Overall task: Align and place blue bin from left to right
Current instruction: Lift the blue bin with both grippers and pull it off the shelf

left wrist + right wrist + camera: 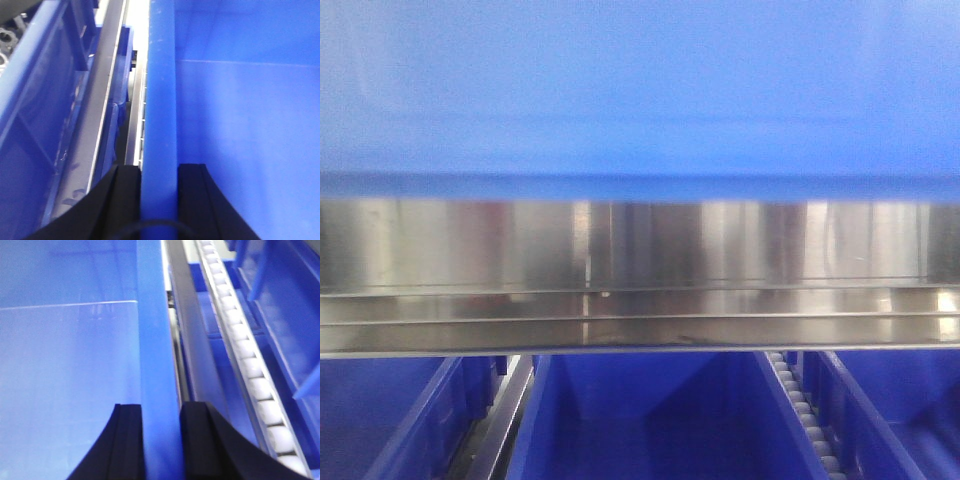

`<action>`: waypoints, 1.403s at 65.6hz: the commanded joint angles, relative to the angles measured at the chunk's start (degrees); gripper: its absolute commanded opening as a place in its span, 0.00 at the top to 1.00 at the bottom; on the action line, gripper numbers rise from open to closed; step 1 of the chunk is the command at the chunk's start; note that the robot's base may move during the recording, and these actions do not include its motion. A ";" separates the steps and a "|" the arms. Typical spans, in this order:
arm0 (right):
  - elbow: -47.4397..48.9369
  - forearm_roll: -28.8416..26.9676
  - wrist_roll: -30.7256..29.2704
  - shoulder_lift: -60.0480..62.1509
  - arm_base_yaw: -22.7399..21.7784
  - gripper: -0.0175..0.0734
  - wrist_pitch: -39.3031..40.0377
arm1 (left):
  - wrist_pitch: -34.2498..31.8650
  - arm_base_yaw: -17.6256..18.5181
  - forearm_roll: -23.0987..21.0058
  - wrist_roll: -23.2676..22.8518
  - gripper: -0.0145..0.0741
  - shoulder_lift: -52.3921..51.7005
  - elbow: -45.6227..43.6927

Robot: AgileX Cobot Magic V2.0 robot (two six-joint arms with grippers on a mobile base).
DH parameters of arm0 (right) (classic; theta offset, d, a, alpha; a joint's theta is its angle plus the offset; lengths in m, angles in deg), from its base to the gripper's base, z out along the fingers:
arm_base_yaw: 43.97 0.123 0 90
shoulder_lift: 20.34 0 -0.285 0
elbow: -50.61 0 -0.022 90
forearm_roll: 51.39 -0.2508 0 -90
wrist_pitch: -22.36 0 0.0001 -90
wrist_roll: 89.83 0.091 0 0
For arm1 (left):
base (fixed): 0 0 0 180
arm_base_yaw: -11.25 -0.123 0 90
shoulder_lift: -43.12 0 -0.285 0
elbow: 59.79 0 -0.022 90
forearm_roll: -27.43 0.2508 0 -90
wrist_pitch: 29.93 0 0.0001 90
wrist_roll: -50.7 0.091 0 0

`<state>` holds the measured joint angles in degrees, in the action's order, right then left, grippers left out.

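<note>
Bin spans btwn both arms, L gripper clamped on its left wall rim & R gripper on right rim, side walls running straight fwd, base just above steel shelf edge, roller track close on the right

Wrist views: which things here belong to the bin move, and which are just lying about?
In the job: blue bin, its side rims gripped by the left gripper and the right gripper.
Just there: neighbouring bins, metal rail, roller track, steel shelf beam.
</note>
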<state>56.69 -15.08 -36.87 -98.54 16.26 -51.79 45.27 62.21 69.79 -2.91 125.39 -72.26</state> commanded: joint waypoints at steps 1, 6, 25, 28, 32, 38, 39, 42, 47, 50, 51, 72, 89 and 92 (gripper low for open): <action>0.40 1.68 1.00 0.34 0.88 0.90 7.05 | -5.24 1.53 -0.64 -0.70 0.96 -0.46 -0.60; 0.40 1.68 1.00 0.34 0.91 0.90 7.43 | -5.24 1.53 -0.64 0.05 0.96 -0.46 -0.60; 0.40 1.68 1.00 0.34 0.91 0.90 7.80 | -5.24 1.80 -1.03 2.11 0.96 -0.51 -0.60; 0.40 1.68 1.00 0.34 0.91 0.90 7.80 | -5.24 1.80 -1.03 2.11 0.96 -0.51 -0.60; 0.40 1.68 1.00 0.34 0.91 0.90 7.80 | -5.24 1.80 -1.03 2.11 0.96 -0.51 -0.60; 0.40 1.68 0.89 0.34 0.91 0.90 7.78 | -5.24 1.80 -1.26 1.84 0.96 -0.51 -0.60; 0.40 1.68 0.89 0.34 0.91 0.90 7.78 | -5.24 1.80 -1.26 1.59 0.96 -0.51 -0.60; 0.40 1.68 0.89 0.34 0.91 0.90 7.78 | -5.24 1.80 -1.26 0.92 0.96 -0.51 -0.60; 0.40 1.68 0.89 0.34 0.91 0.90 7.78 | -5.24 1.80 -1.26 0.92 0.96 -0.51 -0.60; 0.40 1.68 0.89 0.34 0.91 0.90 7.78 | -5.24 1.80 -1.26 0.92 0.96 -0.51 -0.60; 0.40 1.68 0.89 0.34 0.91 0.90 7.78 | -5.24 1.80 -1.26 0.92 0.96 -0.51 -0.60; 0.40 1.68 0.89 0.34 0.91 0.90 8.10 | -5.24 1.80 -1.26 0.91 0.96 -0.51 -0.60; 0.40 1.68 0.89 0.34 0.91 0.90 11.67 | -5.24 1.80 1.55 0.91 0.96 -0.51 -0.60; 0.40 1.68 0.89 0.34 0.91 0.90 12.32 | -5.24 1.80 2.08 0.91 0.96 -0.51 -0.60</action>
<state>56.69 -14.51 -36.36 -98.34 16.26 -49.57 45.27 62.57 71.96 -1.67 125.26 -72.26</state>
